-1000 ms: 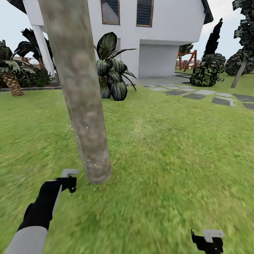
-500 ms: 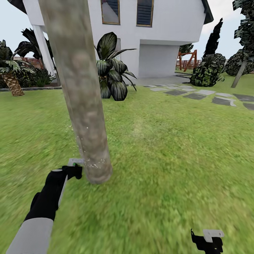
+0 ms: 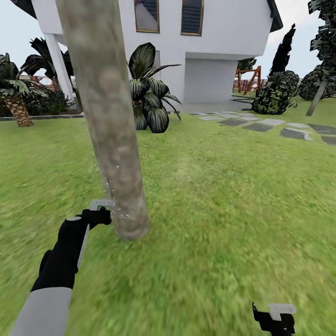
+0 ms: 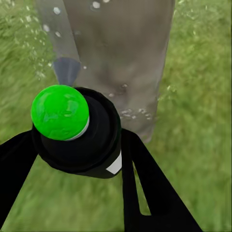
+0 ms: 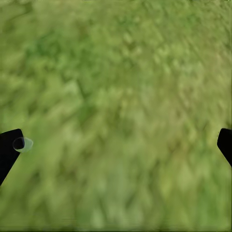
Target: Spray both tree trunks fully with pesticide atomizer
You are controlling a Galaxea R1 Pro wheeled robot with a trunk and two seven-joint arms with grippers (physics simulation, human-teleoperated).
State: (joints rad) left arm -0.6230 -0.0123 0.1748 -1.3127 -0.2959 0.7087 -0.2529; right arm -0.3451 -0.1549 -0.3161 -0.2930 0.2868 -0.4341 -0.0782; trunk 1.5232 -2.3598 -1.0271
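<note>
Black and capped with a bright green ball, pesticide atomizer (image 4: 77,130) clamped between the dark fingers (image 4: 145,188) of left gripper (image 3: 99,211), nozzle end aimed straight at tree trunk (image 3: 109,121) from just beside its base. Long axis of bottle upright, across the fingers, as seen from the left wrist camera; only a speck of green visible at the gripper in the head view. White flecks of droplets scattered over lower trunk and in the air beside it. Trunk pale grey-beige, smooth, mottled brown, leaning slightly and narrowing toward where it meets blurry green grass (image 3: 224,210). Open lawn on every side of the trunk, widest to the right. Right gripper (image 3: 275,317) low near the frame's bottom edge, well apart from the tree, its two finger tips (image 5: 8,150) spread wide at opposite borders of the right wrist view, nothing but grass between them. Beyond: dark broad-leaved plant (image 3: 148,95), white house (image 3: 219,42), flat grey stepping stones (image 3: 261,125), second tree's thin trunk (image 3: 317,99) at far right.
</note>
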